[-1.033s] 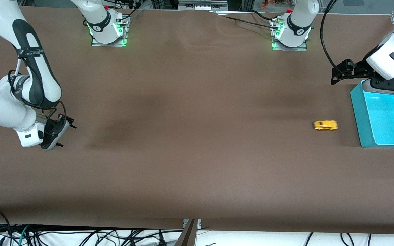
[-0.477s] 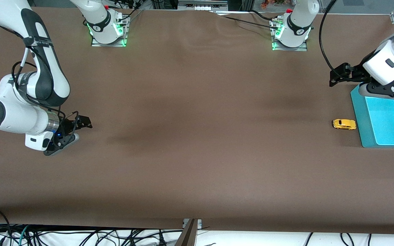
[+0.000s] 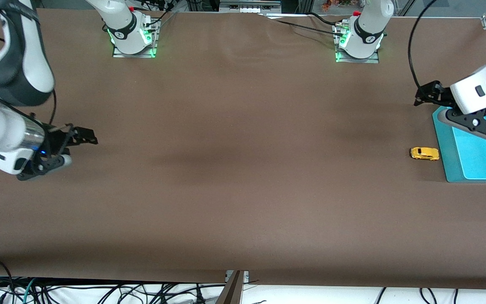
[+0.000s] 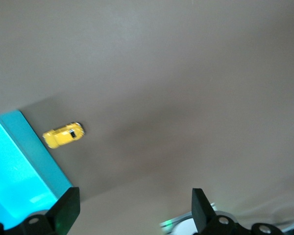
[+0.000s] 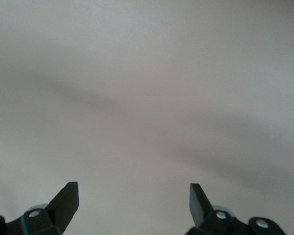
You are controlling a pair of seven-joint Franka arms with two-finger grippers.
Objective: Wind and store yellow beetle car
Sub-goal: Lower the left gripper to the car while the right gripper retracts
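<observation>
The yellow beetle car point(image 3: 425, 153) rests on the brown table right beside the turquoise bin point(image 3: 445, 143), at the left arm's end; it also shows in the left wrist view point(image 4: 63, 135) next to the bin point(image 4: 24, 161). My left gripper point(image 3: 426, 93) is open and empty, up over the table by the bin's corner that lies farther from the front camera. My right gripper point(image 3: 83, 137) is open and empty, raised over the bare table at the right arm's end. The right wrist view shows only brown table between its fingers point(image 5: 66, 198).
The turquoise bin's wall stands between the car and the bin's inside. The two arm bases point(image 3: 132, 36) point(image 3: 359, 40) stand at the table's edge farthest from the front camera. Cables hang below the near edge.
The car rolled toward the bin and stopped against it. My left gripper sank a little and shifted toward the bin. My right gripper lifted and moved toward the table's far edge.
</observation>
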